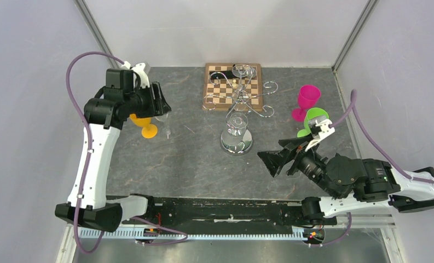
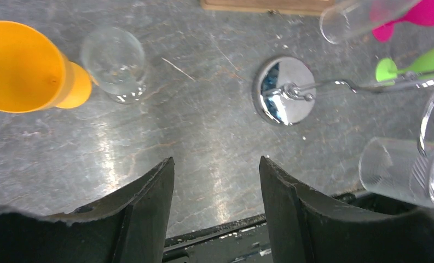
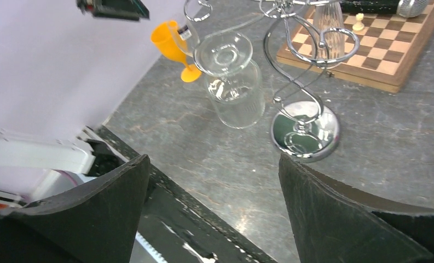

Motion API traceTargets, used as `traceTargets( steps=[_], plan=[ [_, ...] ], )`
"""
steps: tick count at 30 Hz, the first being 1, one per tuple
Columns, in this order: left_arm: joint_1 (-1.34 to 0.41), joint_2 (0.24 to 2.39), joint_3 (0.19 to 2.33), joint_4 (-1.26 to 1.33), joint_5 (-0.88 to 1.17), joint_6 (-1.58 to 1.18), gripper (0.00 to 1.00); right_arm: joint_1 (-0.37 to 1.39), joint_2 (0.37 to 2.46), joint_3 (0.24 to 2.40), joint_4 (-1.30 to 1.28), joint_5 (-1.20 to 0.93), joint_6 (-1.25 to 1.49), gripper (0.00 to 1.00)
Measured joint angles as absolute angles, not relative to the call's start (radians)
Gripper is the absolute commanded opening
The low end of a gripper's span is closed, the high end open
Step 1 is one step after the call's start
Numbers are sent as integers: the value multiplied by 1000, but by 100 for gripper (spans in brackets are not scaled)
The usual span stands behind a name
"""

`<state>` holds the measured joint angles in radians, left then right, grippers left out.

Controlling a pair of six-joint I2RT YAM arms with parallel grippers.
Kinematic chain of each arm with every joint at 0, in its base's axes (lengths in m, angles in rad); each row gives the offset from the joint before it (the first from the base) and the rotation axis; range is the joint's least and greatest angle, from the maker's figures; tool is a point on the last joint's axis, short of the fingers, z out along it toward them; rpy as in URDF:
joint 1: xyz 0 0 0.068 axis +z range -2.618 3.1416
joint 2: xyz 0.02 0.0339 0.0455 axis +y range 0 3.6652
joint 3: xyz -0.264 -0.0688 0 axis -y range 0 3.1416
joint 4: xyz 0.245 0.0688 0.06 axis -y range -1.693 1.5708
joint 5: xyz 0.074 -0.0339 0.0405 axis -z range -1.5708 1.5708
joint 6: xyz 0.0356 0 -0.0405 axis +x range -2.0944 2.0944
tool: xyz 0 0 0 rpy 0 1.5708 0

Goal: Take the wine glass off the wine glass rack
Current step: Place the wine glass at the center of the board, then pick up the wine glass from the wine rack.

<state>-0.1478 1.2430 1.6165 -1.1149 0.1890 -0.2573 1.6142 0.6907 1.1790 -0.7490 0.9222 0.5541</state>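
One wine glass rack (image 1: 236,143) stands in the middle of the desk (image 1: 192,164), its mirrored foot in front of the single chessboard (image 1: 225,87). I count two clear glasses hanging bowl-down from its hooks: a near wine glass (image 1: 236,125) low over the foot and a far wine glass (image 1: 244,70) over the board. There may be a third among the wires, but I can't be sure.

Left of the rack, one loose clear glass (image 2: 115,63) stands on the desk just beside one orange goblet (image 1: 143,127). The left claw (image 1: 161,104) hovers above that pair, fingers spread, nothing between them.

Right of the rack are one pink goblet (image 1: 307,98) and one green goblet (image 1: 314,118), close together. The right claw (image 1: 272,156) sits near the rack's foot, facing it, spread wide and empty.
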Motion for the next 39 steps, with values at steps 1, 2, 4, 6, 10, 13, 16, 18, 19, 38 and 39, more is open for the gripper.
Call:
traceTargets(
  steps=[1, 2, 4, 6, 10, 13, 16, 18, 19, 38, 39],
  plan=[
    [-152, 1232, 1602, -1110, 201, -258, 64, 1614, 694, 1191, -742, 923, 566, 86],
    [-159, 1216, 1580, -1098, 222, -258, 64, 1614, 698, 1200, -737, 925, 576, 85],
    [-168, 1193, 1550, -1089, 247, -258, 64, 1614, 707, 1222, -728, 933, 596, 83],
    [-182, 1168, 1521, -1078, 271, -258, 64, 1614, 726, 1253, -722, 944, 617, 82],
    [-215, 1122, 1490, -1063, 299, -258, 64, 1614, 776, 1316, -710, 954, 651, 80],
    [-238, 1093, 1478, -1052, 322, -258, 63, 1614, 818, 1349, -704, 972, 678, 78],
    [-250, 1064, 1452, -1033, 350, -258, 63, 1614, 847, 1362, -703, 988, 705, 76],
    [-256, 1047, 1431, -1024, 365, -258, 63, 1613, 859, 1365, -704, 995, 716, 76],
    [-260, 1039, 1419, -1018, 374, -258, 63, 1611, 866, 1370, -704, 996, 718, 76],
    [-318, 949, 1346, -992, 422, -258, 63, 1022, 984, 1410, -645, 498, 683, 75],
    [-321, 948, 1345, -991, 422, -258, 63, 985, 986, 1408, -638, 451, 689, 75]
  ],
)
